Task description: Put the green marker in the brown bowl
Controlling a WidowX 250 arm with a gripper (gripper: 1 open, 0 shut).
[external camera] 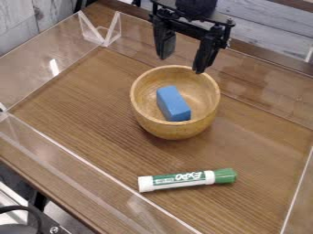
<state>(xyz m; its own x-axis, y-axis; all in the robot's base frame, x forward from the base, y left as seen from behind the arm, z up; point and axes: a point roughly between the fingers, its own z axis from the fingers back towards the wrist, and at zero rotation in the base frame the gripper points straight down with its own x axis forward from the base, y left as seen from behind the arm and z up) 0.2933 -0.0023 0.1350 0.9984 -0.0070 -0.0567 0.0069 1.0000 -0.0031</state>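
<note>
The green marker (188, 178) lies flat on the wooden table near the front edge, its green cap pointing right. Behind it, in the middle of the table, sits the brown bowl (203, 120) with a blue rectangular block (173, 102) inside. My gripper (181, 53) hangs open above the bowl's far rim, its two dark fingers spread apart with nothing between them. It is well away from the marker.
Clear plastic walls (86, 37) enclose the wooden tabletop (86, 101) on all sides, with a low front wall (73, 155) close to the marker. A wooden plank backdrop stands behind the arm.
</note>
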